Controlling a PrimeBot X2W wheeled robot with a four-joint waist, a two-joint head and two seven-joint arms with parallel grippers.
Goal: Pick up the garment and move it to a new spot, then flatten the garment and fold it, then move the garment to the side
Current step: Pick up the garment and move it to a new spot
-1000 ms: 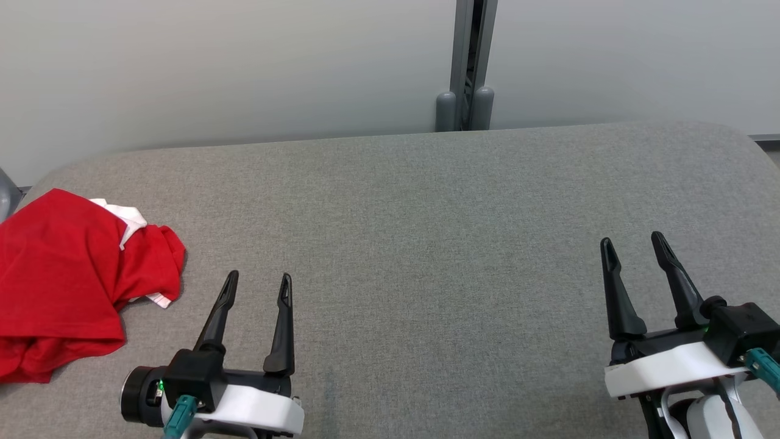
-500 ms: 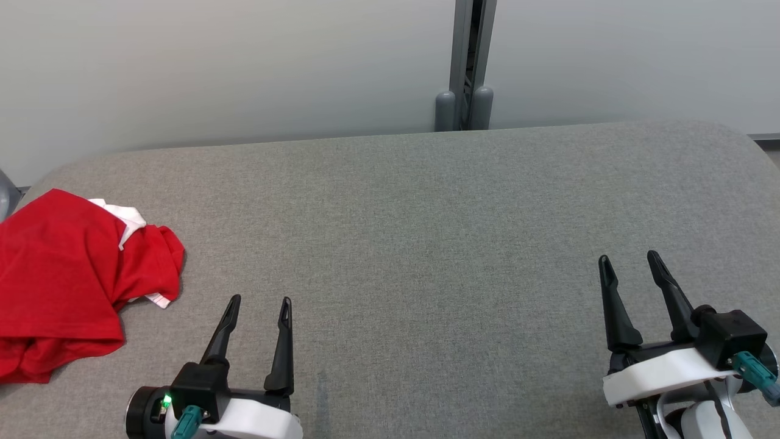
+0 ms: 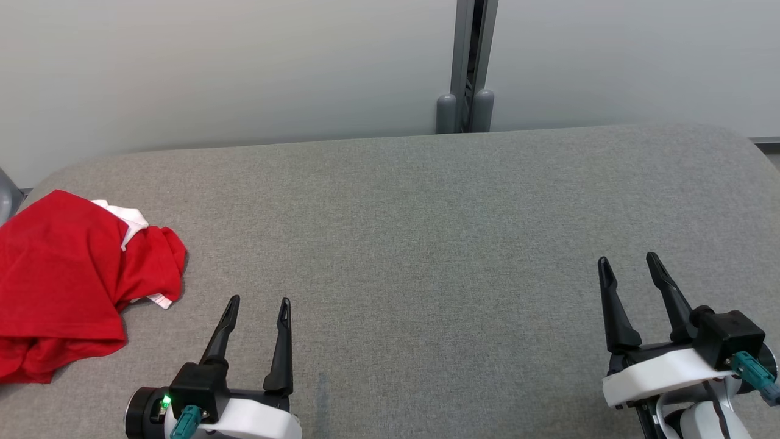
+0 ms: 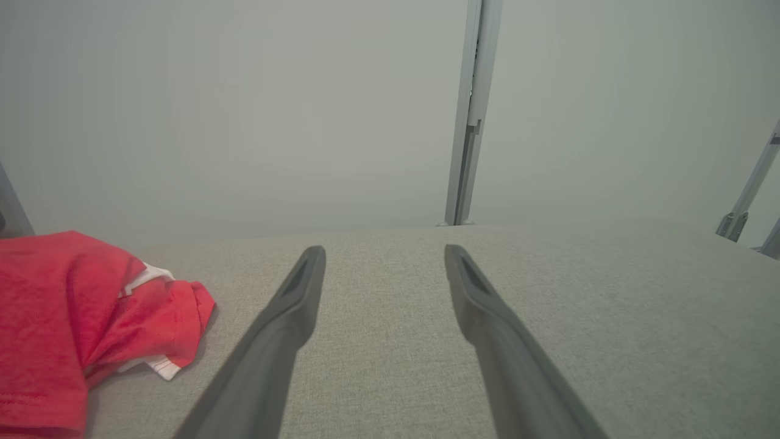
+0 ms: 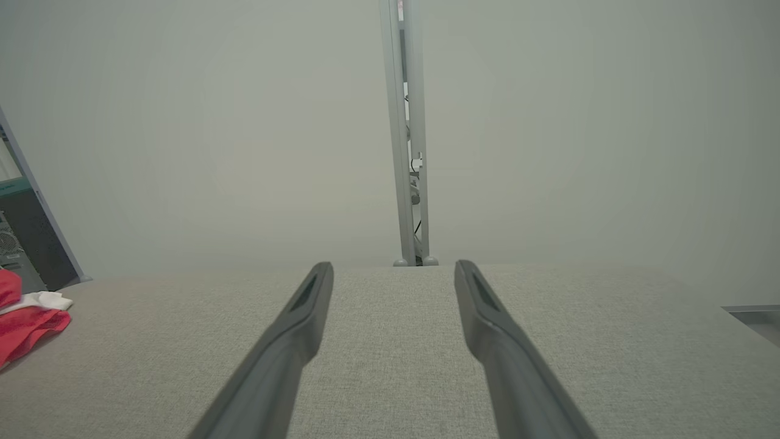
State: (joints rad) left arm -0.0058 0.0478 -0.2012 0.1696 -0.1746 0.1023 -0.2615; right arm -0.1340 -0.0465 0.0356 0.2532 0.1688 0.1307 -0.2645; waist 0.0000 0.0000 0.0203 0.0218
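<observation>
Grey cloth table, rumpled red garment at left; left gripper and right gripper released, empty.

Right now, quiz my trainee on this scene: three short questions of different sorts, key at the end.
1. True or false: the garment lies between the two pairs of jaws.
2. Which is nearer the garment? A) left jaws B) right jaws
3. Fill in: both pairs of jaws stand ____, holding nothing.

Key: 1 false, it lies out beyond the left jaws; 2 A; 3 open.
</observation>
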